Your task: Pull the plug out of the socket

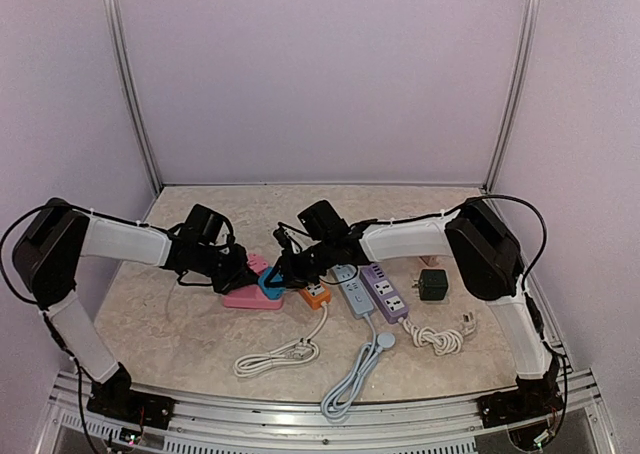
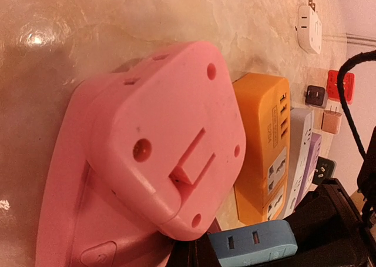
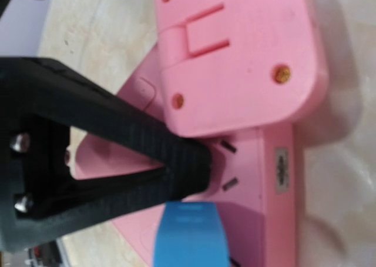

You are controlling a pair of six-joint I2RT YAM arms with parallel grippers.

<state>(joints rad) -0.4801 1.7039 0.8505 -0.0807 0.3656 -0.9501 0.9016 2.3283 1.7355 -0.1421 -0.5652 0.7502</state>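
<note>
none of the pull looks finished to me: the blue plug [image 2: 252,243] sits low against the pink socket strip [image 3: 258,220], and you can't see its prongs, so treat it as seated. your right jaws [image 1: 283,274] are closed around it, black fingers at both its ends. the left jaws [image 1: 238,271] rest at the strip just beside the right jaws, likely bracing it; they are shut. the plug's long axis runs from finger to finger, slotted side facing the left jaws, prongs presumably down toward the tabletop [image 1: 200,344] — what's left is the lift.

blue plug [image 3: 191,234] cropped at bottom edge, blurred
</note>
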